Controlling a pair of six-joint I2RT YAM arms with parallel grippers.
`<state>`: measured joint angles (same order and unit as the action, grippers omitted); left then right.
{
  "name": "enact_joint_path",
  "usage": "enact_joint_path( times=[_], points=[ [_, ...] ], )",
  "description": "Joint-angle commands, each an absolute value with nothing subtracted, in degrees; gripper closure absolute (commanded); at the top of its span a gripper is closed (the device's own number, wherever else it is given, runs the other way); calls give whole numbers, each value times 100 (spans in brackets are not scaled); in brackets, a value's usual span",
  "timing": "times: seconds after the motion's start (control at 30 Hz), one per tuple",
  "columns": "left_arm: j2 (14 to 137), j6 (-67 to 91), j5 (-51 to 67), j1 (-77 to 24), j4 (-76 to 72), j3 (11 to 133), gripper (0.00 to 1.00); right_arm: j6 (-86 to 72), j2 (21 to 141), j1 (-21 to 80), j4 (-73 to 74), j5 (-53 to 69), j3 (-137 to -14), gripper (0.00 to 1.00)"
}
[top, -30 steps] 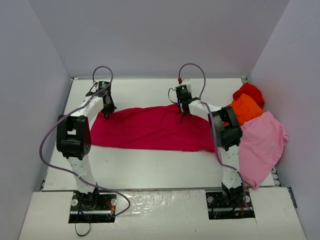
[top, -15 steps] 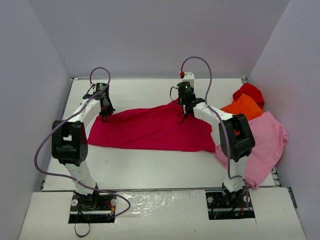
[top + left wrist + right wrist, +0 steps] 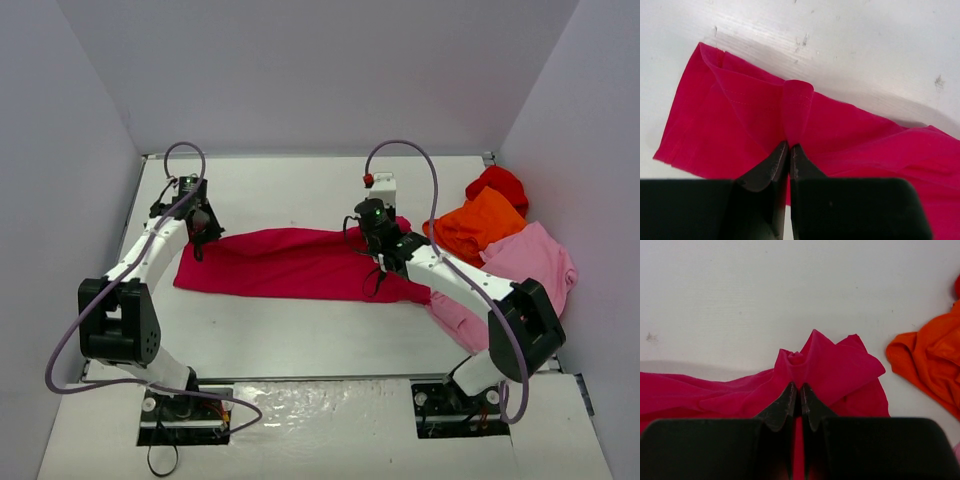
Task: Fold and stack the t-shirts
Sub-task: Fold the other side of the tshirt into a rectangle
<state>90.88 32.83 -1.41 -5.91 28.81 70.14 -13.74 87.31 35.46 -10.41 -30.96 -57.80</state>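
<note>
Both pulled nearer, left gripper (image 3: 789,146) and right gripper (image 3: 800,386) pinch the crimson-magenta shirt (image 3: 290,262) by its far edge.

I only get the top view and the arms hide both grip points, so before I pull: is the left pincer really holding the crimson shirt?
Observer: Yes. In the left wrist view the left pincer is shut on a raised fold of the crimson shirt, near one end of it.
Operator: And the other arm?
Observer: The right pincer is shut too, pinching a small peak of crimson cloth at the shirt's edge.
Operator: Is the neighbouring shirt in that grip as well?
Observer: No. In the right wrist view the orange shirt lies off to the right, clear of the grip. Only crimson cloth is pinched.
</note>
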Motion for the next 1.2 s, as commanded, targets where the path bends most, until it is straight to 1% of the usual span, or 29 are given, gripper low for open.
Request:
enact_joint_path(
  times=[0.0,0.23,0.47,0.67,0.7,0.73,0.77,0.87,0.93,1.03,1.13,1.17],
  points=[
    [8390,3459,-18,-604,3104,6880,100,-1787,8057,3780,-739,-3681,-5412,100],
    [7813,3460,-38,-650,3493,6484,100,-2170,7552,4161,-339,-3771,-4751,100],
    [7768,3341,-52,-667,3737,6462,100,-2668,7510,4766,24,-3926,-4450,100],
    [7752,3331,-67,-698,3753,6407,100,-3052,7610,5042,331,-4046,-4301,100],
    [7768,3329,-60,-707,3761,6407,100,-3124,7628,5059,402,-4059,-4316,97],
    [7794,3323,-53,-720,3786,6407,100,-3225,7629,5078,485,-4085,-4348,86],
    [7804,3322,-53,-721,3812,6407,100,-3330,7597,5104,572,-4159,-4366,78],
    [7811,3313,-115,-729,3903,6396,100,-3563,7373,5150,730,-4364,-4405,54],
    [7787,3305,-123,-729,3907,6363,100,-3612,7243,5150,734,-4457,-4430,52],
    [7735,3296,-122,-730,3902,6318,100,-3587,7098,5122,667,-4711,-4568,50],
    [7745,3305,-95,-758,3883,6293,100,-3319,7488,4877,412,-4550,-4805,53],
    [7757,3309,-79,-774,3876,6293,100,-3291,7723,4792,350,-4439,-4915,55]
  ],
)
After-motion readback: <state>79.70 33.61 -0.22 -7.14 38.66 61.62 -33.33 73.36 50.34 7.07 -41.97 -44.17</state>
